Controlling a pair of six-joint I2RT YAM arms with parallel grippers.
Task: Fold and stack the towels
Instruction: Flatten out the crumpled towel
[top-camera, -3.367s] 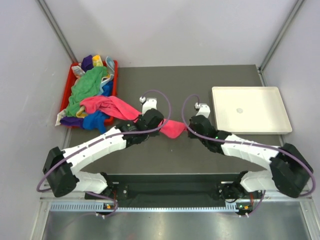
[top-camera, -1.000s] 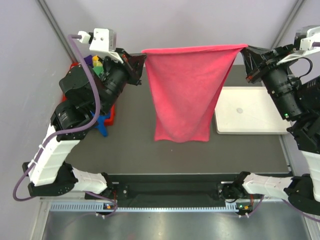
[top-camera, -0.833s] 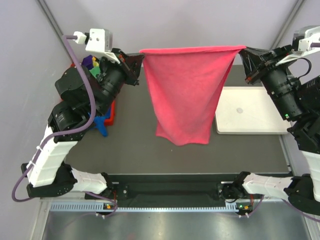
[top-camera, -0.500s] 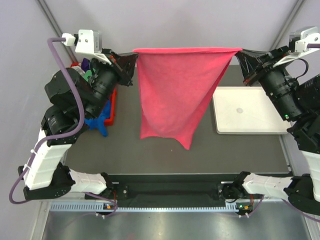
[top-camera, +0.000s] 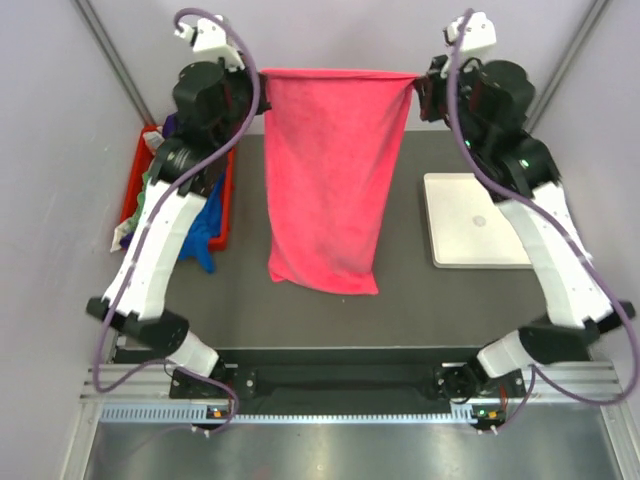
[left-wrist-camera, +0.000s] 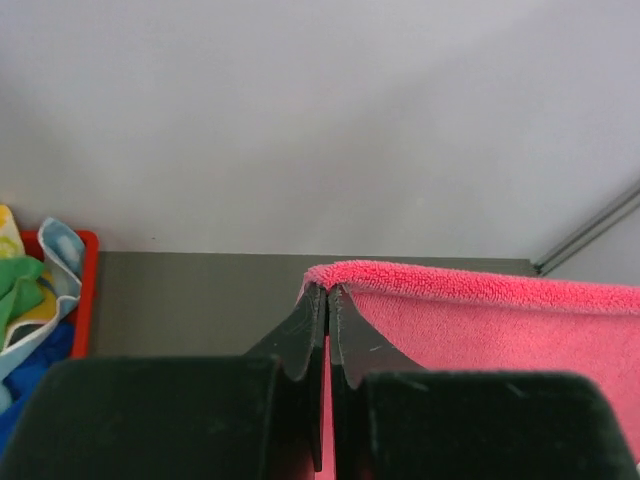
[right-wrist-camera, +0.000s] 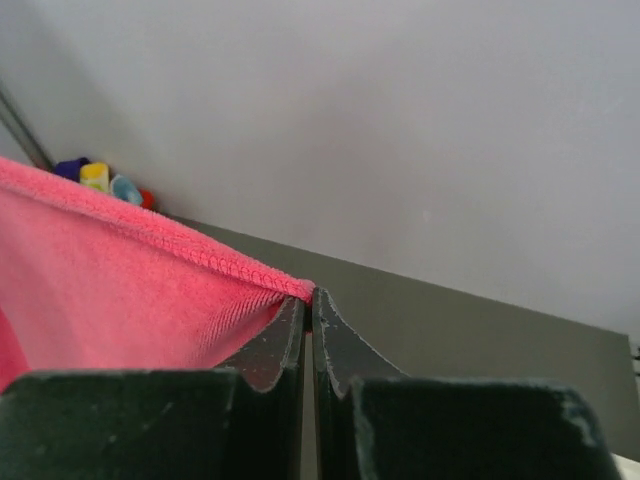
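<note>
1. Currently, left gripper and right gripper each clamp a top corner of the pink towel, which hangs spread above the table.
2. Advise lowering both corners evenly, top edge taut, so the towel lies flat.
3. Nearby: red bin of heaped towels left, white tray right; neither obstructs.

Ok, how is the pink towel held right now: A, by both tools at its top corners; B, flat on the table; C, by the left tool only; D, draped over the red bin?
A: the left tool and right tool each pinch a top corner of the pink towel, which hangs between them.
</note>
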